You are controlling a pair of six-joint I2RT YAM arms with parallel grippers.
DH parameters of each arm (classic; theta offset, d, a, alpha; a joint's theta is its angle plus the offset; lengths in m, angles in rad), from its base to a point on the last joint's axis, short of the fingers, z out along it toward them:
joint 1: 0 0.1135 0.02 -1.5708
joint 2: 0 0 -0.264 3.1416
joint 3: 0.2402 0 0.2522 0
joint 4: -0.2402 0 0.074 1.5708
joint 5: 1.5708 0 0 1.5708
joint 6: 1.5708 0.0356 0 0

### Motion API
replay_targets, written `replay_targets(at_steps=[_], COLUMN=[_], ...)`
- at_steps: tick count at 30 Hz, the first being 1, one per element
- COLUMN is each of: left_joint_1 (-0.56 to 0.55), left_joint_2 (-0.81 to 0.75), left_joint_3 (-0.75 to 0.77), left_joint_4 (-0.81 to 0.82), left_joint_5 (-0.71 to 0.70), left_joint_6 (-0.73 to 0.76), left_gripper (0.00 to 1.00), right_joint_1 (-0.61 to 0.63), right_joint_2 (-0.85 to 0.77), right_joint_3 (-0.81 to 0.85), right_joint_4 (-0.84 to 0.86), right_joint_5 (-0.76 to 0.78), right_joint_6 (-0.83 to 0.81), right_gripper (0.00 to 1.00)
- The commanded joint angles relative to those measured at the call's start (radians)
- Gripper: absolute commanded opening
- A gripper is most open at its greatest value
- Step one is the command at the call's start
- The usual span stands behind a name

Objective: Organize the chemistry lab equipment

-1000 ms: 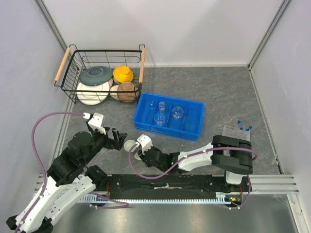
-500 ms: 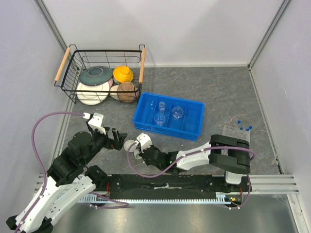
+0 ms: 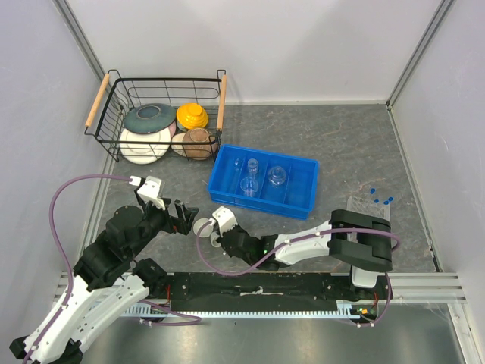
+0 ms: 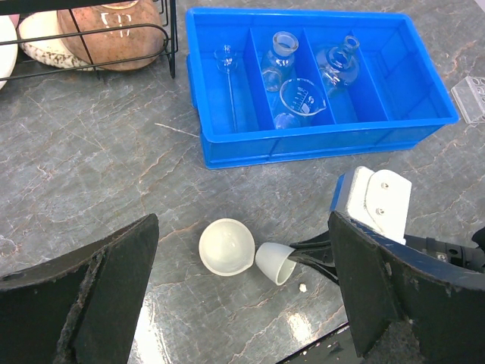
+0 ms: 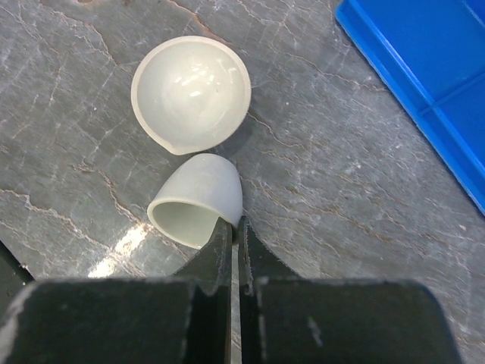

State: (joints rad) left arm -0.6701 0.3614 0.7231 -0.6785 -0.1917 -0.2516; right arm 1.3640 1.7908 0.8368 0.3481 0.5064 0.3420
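Right now the right gripper (image 5: 233, 227) is pressed almost fully together, its two fingertips pinching the thin wall of the small white cup (image 5: 201, 197) at the rim: one tip sits just inside the mouth, the other outside. The cup lies tipped on its side on the grey table (image 3: 356, 144), in front of the blue tray (image 4: 318, 140) near that tray's left front corner, its mouth turned toward the gripper. Touching or nearly touching the cup's rounded bottom, a shade farther left of the tray's corner, the white dish (image 5: 189, 91) stands upright with its hollow facing up. The left gripper (image 3: 189, 218) hangs wide open and holds nothing, also in front of the tray and out past its left end, facing the dish and the cup. Inside the blue tray stand the clear pieces: a beaker (image 4: 301, 97) and small flasks (image 4: 279, 61), spread over its compartments.
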Motion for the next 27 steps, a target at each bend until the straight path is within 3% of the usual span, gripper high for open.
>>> replay_targets(at_steps=[1,10,16,21,27], left_joint_1=[-0.002,-0.002,-0.002,-0.002,-0.002], left_joint_2=[0.010,0.013,0.014,0.024,0.017], left_joint_3=[0.001,0.001,0.001,0.002,0.001], left_joint_4=[0.027,0.027,0.028,0.030,0.030], left_joint_5=[-0.008,-0.002,0.001,0.005,0.006], left_joint_6=[0.025,0.026,0.028,0.029,0.029], left_gripper=[1.00,1.00,1.00,1.00,1.00], right_joint_1=[0.000,0.007,0.004,-0.097,-0.356], right_joint_2=[-0.103,-0.329,-0.481,-0.522,-0.554], right_joint_3=[0.045,0.111,0.209,0.307,0.312], right_joint_4=[-0.085,-0.429,-0.754,-0.974,-1.000], right_joint_5=[0.024,0.044,0.259,0.339,0.239], right_joint_6=[0.009,0.092,0.190,0.268,0.276], right_gripper=[0.00,0.00,0.00,0.00,0.00])
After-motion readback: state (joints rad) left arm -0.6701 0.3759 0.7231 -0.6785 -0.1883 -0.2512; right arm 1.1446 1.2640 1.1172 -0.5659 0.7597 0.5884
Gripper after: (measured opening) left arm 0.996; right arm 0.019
